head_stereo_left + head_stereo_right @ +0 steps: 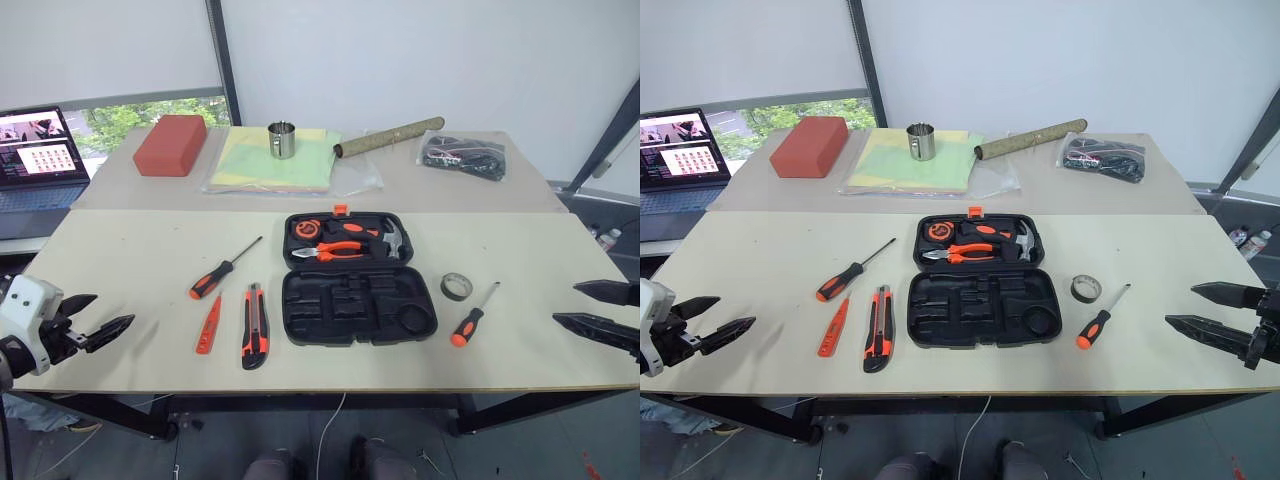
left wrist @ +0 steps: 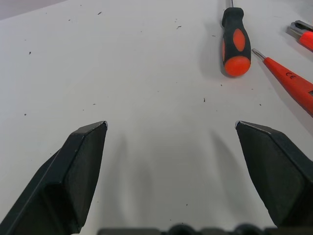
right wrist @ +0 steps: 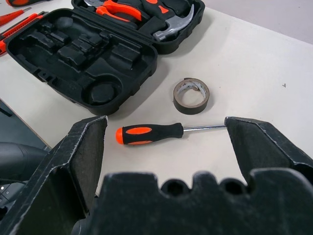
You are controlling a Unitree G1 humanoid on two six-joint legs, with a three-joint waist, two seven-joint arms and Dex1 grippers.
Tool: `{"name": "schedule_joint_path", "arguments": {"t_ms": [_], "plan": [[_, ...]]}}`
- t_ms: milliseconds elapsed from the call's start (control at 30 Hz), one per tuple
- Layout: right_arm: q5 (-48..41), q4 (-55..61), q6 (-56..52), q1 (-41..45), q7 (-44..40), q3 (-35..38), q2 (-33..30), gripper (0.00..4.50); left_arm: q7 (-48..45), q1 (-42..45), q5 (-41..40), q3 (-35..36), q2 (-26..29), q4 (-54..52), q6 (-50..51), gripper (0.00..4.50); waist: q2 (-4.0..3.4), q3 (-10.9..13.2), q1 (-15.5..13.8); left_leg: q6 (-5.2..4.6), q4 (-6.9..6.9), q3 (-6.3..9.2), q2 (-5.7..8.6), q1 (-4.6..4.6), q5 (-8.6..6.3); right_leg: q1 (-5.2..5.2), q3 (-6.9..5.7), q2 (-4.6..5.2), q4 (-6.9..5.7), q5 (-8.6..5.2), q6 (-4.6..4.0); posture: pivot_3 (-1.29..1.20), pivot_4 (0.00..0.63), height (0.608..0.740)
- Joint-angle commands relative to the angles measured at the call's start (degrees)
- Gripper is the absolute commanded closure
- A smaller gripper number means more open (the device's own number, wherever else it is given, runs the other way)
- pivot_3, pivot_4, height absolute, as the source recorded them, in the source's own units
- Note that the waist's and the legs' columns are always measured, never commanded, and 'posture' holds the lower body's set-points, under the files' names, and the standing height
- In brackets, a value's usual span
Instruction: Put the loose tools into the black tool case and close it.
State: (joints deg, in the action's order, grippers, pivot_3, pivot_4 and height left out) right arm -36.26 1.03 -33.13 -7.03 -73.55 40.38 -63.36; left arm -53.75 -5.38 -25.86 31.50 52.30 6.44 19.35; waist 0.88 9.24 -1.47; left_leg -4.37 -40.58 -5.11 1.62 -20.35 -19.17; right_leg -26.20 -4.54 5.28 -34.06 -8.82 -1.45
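Both grippers hang empty, jaws wide. The right gripper should drop squarely over the screwdriver handle just ahead; the open black tool case lies beyond.

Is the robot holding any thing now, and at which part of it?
Nothing is held. The left tool and the right tool are both open and empty.

The left gripper hangs near the left edge, fingers spread wide; the right gripper hangs opposite, likewise spread and empty.
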Motion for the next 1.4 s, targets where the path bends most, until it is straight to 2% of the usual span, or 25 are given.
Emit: {"name": "schedule_joint_path", "arguments": {"t_ms": [33,233,333,467,567,700,833,967,1067,1300,1333,1400], "plan": [[0.7,-0.29,2.22,0.45,-0.36,0.8,0.16,0.03,0.7,-0.66,0.21,1.5,0.9,-2.75,0.76,0.01,0.0,0.0,0.0,0.0,0.0,0.0,0.0,0.0,0.0,0.0,0.0,0.0,0.0,0.0,0.0,0.0,0.15,0.74],[2.01,-0.51,4.35,0.81,0.44,0.61,0.52,0.03,4.23,1.72,-1.01,-0.05,0.09,-5.62,5.82,0.01,0.0,0.0,-0.07,0.01,0.0,-0.02,0.0,0.01,0.0,0.01,0.0,0.0,0.0,0.0,0.0,0.0,0.15,0.74],[-0.89,5.9,2.01,3.71,2.7,-0.14,0.43,0.03,5.28,9.67,-4.35,-4.29,0.59,-8.42,12.97,0.01,-0.02,0.02,-0.33,0.02,-0.01,-0.03,0.0,0.01,0.01,0.05,0.0,0.0,-0.02,0.0,0.01,0.0,0.15,0.74],[-4.65,12.58,-2.22,9.15,6.85,-3.53,0.59,0.03,5.2,20.14,-3.99,-11.82,0.78,-7.11,19.15,0.01,-0.04,0.05,-0.59,0.16,-0.15,-0.07,0.01,0.01,0.09,0.07,0.01,-0.02,-0.07,0.04,0.05,0.0,0.15,0.74],[-7.07,16.91,-4.96,13.1,9.58,-7.54,1.01,0.03,2.6,26.1,0.08,-19.08,0.92,-2.19,17.98,0.01,-0.03,0.04,-0.36,0.24,-0.12,-0.1,0.01,0.07,0.14,0.08,0.02,-0.1,-0.12,0.05,0.02,0.0,0.15,0.74],[-7.63,22.75,-5.32,19.99,14.06,-15.87,3.21,0.03,0.18,36.72,9.17,-31.35,-1.47,10.64,14.22,0.01,0.0,0.08,0.18,0.3,-0.11,-0.12,0.01,0.02,0.22,0.03,-0.07,-0.23,-0.13,0.03,-0.04,0.0,0.15,0.74],[-7.89,24.46,-6.62,24.46,18.0,-20.04,5.43,0.03,-1.94,42.76,13.55,-36.5,-4.24,18.87,11.58,0.01,0.07,0.11,0.64,0.08,-0.11,-0.15,0.01,0.0,0.35,0.04,-0.17,-0.28,-0.08,0.02,-0.04,0.0,0.15,0.74],[-8.39,25.94,-7.38,26.1,20.41,-21.87,6.91,0.03,-1.69,46.53,16.96,-38.49,-6.9,26.97,8.74,0.01,0.12,0.15,0.6,-0.15,-0.12,-0.12,0.01,-0.14,0.47,0.03,-0.65,-0.13,-0.02,0.02,-0.04,0.0,0.15,0.74],[-8.96,27.2,-7.75,25.55,21.74,-22.0,7.83,0.0,-1.16,47.71,18.01,-38.12,-8.48,30.1,7.72,0.75,0.12,0.15,0.57,-0.15,-0.17,-0.12,0.01,-0.16,0.47,0.07,-0.77,-0.05,-0.03,0.02,-0.04,0.0,0.15,0.74],[-8.01,28.83,-7.26,23.68,22.65,-22.45,8.26,0.0,-2.77,46.71,18.84,-37.1,-9.31,31.7,5.34,3.34,0.12,0.14,0.57,-0.16,-0.24,-0.1,0.0,-0.14,0.47,0.1,-0.76,0.05,-0.1,0.02,-0.03,0.0,0.15,0.74],[-7.73,28.86,-7.11,23.61,22.68,-22.64,8.19,0.0,-2.32,46.77,18.78,-36.48,-9.46,31.64,4.55,3.57,0.12,0.14,0.57,-0.16,-0.24,-0.09,0.0,-0.14,0.48,0.1,-0.76,0.05,-0.1,0.02,-0.03,0.0,0.15,0.74],[-7.23,28.97,-6.93,23.42,22.66,-22.95,7.9,0.0,-0.17,47.49,18.86,-34.37,-9.92,31.62,-1.24,3.53,0.12,0.14,0.5,-0.16,-0.25,-0.09,0.0,-0.14,0.48,0.1,-0.77,0.05,-0.1,0.03,-0.03,0.0,0.15,0.74]]}}
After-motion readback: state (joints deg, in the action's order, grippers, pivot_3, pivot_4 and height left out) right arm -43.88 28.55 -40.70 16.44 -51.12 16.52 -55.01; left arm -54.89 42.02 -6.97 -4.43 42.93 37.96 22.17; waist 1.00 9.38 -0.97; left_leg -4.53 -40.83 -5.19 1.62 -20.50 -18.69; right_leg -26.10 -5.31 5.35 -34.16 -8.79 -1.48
